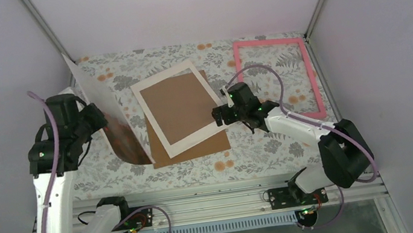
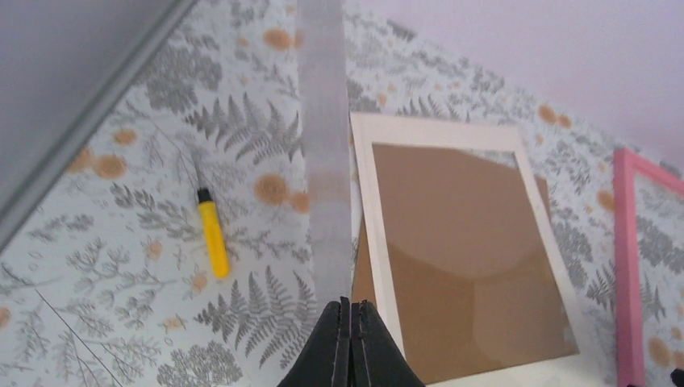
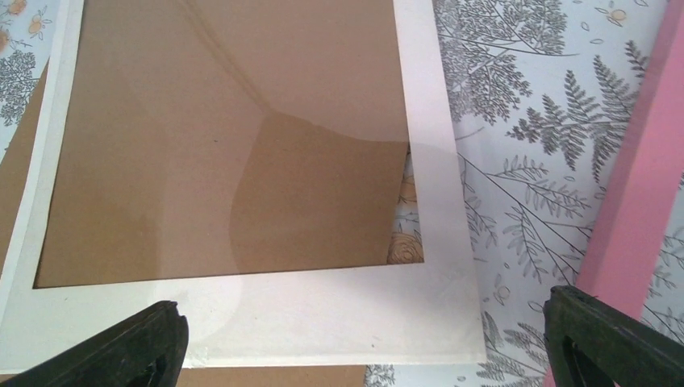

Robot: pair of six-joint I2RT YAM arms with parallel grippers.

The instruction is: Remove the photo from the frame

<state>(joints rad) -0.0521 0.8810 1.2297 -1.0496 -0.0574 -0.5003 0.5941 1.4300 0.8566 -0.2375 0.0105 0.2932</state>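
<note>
My left gripper (image 1: 99,116) is shut on the photo (image 1: 114,126) and holds it lifted and curled, standing on edge left of the boards. Red-orange shows on its lower part, and its upper part is pale grey. In the left wrist view the photo (image 2: 324,121) shows edge-on as a grey strip rising from the shut gripper (image 2: 352,310). The pink frame (image 1: 270,41) lies empty at the back right. My right gripper (image 1: 222,114) is open, above the near right corner of the cream mat board (image 3: 323,298); its fingers (image 3: 153,334) straddle that corner.
The cream mat board (image 1: 146,91) lies on the brown backing board (image 1: 182,111) mid-table. A yellow-handled tool (image 2: 212,238) lies on the floral cloth left of the photo. The pink frame also shows in the wrist views (image 2: 625,266) (image 3: 645,161). Booth walls close the left, back and right.
</note>
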